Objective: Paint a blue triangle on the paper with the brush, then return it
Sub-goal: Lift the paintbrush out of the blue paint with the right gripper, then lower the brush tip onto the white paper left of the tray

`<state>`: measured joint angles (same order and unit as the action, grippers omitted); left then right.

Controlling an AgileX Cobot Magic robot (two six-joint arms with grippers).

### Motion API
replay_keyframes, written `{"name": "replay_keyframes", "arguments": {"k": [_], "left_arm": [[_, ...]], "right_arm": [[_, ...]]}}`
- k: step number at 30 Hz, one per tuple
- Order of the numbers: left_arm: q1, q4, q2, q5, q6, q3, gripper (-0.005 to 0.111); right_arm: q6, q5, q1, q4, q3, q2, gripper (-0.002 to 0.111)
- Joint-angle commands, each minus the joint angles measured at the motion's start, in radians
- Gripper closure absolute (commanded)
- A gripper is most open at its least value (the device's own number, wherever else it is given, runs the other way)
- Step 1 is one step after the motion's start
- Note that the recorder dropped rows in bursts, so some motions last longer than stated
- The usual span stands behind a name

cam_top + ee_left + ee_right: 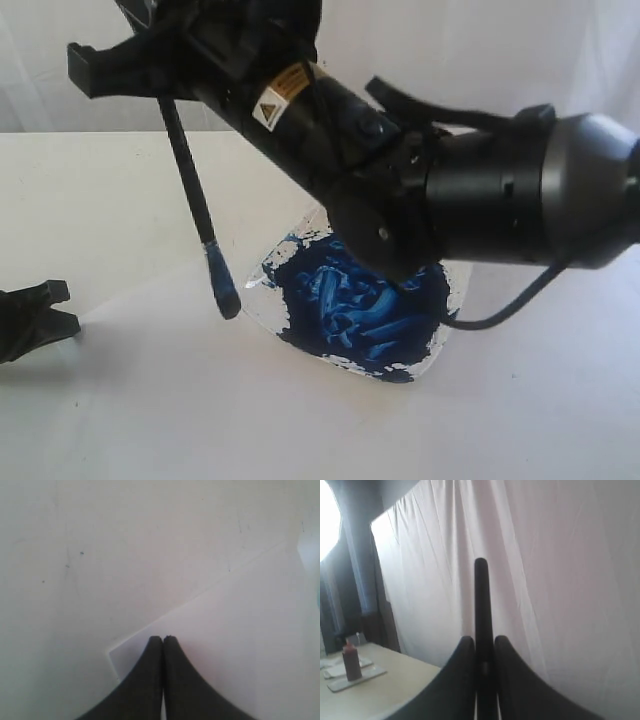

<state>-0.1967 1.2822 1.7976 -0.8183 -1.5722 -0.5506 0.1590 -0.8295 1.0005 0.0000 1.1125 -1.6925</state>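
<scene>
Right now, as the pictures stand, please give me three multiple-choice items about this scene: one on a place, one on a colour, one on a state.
1. In the exterior view, where is the bristle tip of the brush?
A. Left of the plate, outside the paint
B. Deep in the middle of the paint
C. Right of the plate, far from it

2. Which colour is the paint on the plate?
A. Red
B. Blue
C. Green

3. In what state is the right claw?
A. Open and empty
B. Open around a bottle
C. Shut on the brush

Answers:
1 A: the stained tip hangs left of the plate's edge.
2 B: the thick mass on the plate is dark blue.
3 C: in the right wrist view the claw clamps the black handle.
</scene>
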Motion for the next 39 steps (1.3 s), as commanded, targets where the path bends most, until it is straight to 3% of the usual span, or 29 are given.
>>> {"name": "replay_keyframes", "arguments": {"k": [1,7,21,28,39], "left_arm": [[0.000,0.004,0.008,0.112,0.007,0.003,0.107],[0.000,0.004,0.008,0.112,0.007,0.003,0.107],[0.000,0.004,0.008,0.112,0.007,0.003,0.107],[0.000,0.004,0.008,0.112,0.007,0.003,0.107],[0.000,0.004,0.008,0.112,0.007,0.003,0.107]], "right_arm": [[0.103,-0.211,0.005,0.008,-0.055,-0.056,0.108],[0.185,-0.392,0.005,0.058,-0.055,-0.174,0.108],[0.514,-0.392,-0.027,0.168,0.267,-0.512,0.108],[0.663,-0.392,-0.065,0.165,0.275,-0.575,0.108],[0.665,-0.378,-0.065,0.116,0.275,-0.586,0.108]]}}
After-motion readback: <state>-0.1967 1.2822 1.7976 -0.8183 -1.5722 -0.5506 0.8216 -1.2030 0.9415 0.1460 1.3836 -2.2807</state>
